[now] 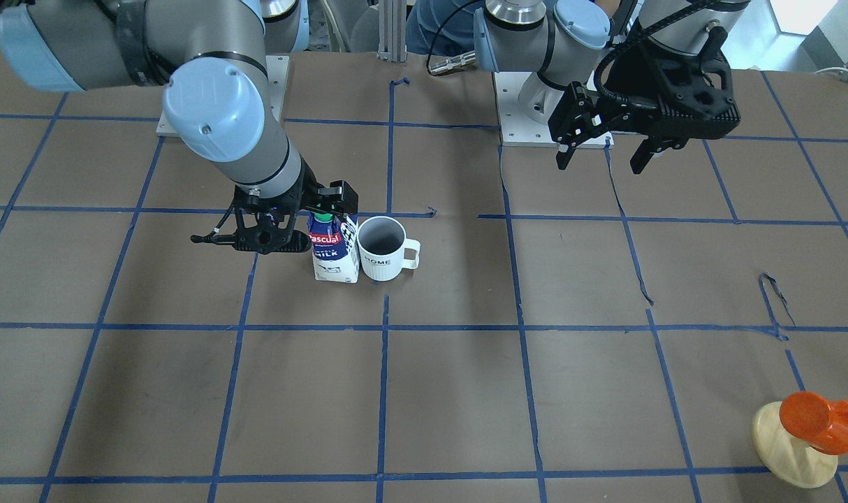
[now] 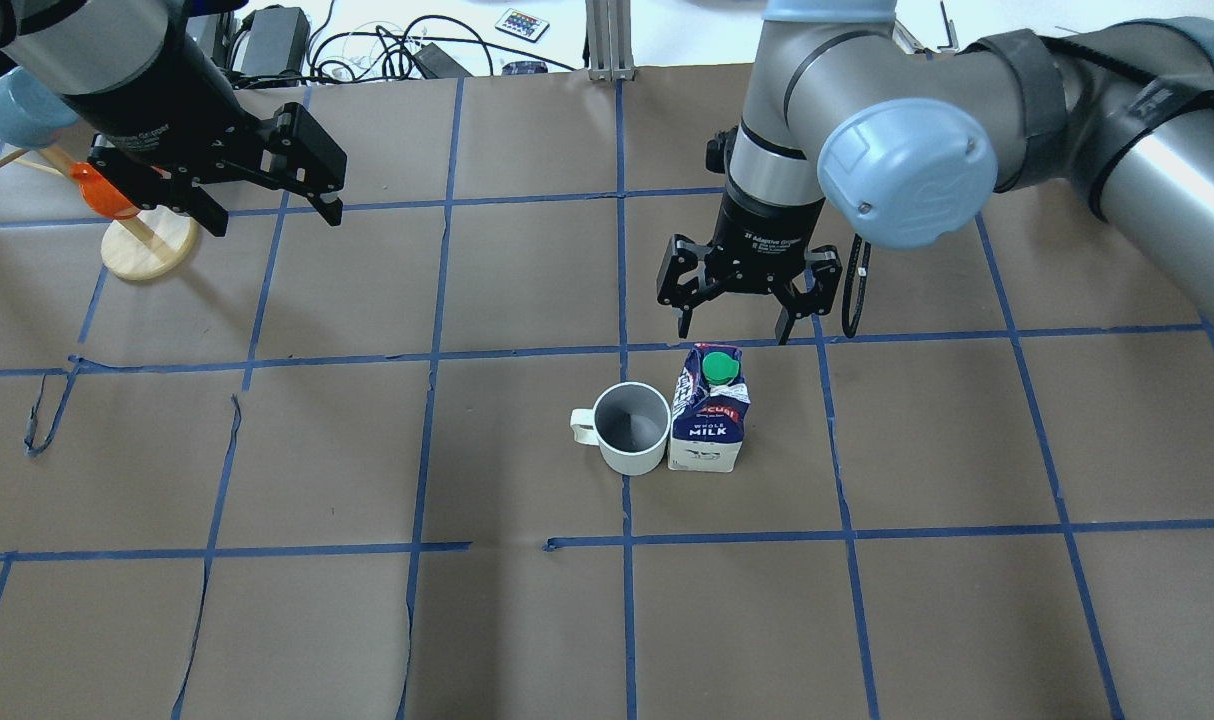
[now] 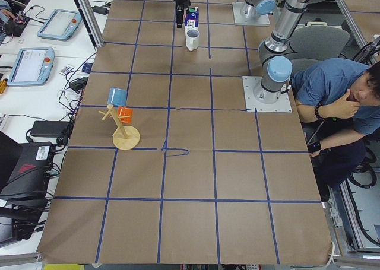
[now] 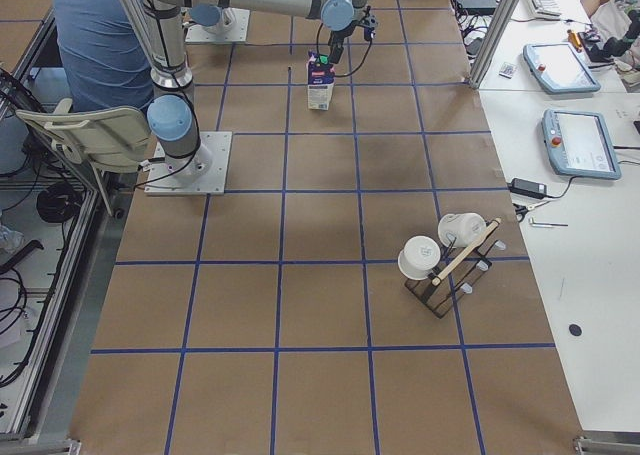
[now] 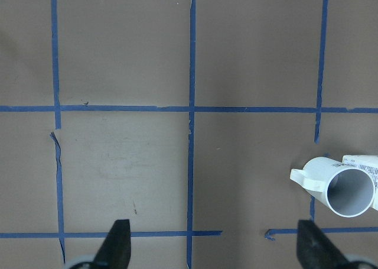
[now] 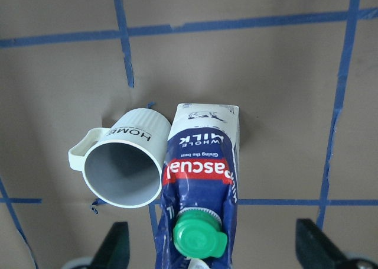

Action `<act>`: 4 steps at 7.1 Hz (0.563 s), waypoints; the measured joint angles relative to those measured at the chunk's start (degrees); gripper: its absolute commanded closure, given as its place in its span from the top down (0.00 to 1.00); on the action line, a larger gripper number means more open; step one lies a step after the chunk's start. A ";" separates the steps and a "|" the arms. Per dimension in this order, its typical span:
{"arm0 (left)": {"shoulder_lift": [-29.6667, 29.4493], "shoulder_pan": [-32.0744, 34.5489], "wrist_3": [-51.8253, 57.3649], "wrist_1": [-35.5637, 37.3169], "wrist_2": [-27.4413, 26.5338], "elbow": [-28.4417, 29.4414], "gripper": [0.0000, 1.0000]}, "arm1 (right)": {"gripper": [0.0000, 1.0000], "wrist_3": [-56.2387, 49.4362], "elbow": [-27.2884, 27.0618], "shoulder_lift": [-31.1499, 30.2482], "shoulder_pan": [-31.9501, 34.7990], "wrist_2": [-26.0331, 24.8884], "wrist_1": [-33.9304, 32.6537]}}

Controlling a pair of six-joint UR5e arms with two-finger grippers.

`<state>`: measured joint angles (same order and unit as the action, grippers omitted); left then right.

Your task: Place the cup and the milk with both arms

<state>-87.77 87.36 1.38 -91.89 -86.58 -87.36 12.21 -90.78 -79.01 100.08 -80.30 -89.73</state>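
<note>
The white cup (image 2: pixel 632 440) with "HOME" on it stands upright mid-table, its handle pointing away from the milk. The dark-blue and white milk carton (image 2: pixel 709 425) with a green cap stands upright, touching or almost touching the cup. Both show in the front view, cup (image 1: pixel 382 262) and milk (image 1: pixel 334 255). My right gripper (image 2: pixel 735 325) is open and empty, raised just behind and above the carton. In its wrist view (image 6: pixel 215 245) the jaws stand wide on either side of the milk (image 6: pixel 201 168) and cup (image 6: pixel 127 162). My left gripper (image 2: pixel 275 218) is open and empty, high and far to the left.
An orange cup-like thing (image 2: pixel 102 190) hangs on a wooden stand with a round base (image 2: pixel 147 250) near the table's left end. A rack with white mugs (image 4: pixel 440 260) stands near the table's right end. A seated person (image 3: pixel 338 92) is behind the robot base.
</note>
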 measured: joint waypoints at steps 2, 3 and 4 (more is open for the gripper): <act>-0.03 0.00 0.03 0.04 0.04 0.00 1.00 | 1.00 -0.52 3.00 -3.38 -1.41 -3.06 1.90; -0.02 0.00 0.03 0.02 0.05 0.00 1.00 | 1.00 -2.05 3.48 -4.93 -2.00 -6.95 2.90; 0.01 -0.01 0.03 -0.01 0.07 -0.03 1.00 | 1.00 -4.25 3.67 -6.23 -2.63 -9.69 4.64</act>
<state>-87.75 87.35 1.41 -91.90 -86.51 -87.39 7.96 -87.11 -85.23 97.45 -89.99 -85.08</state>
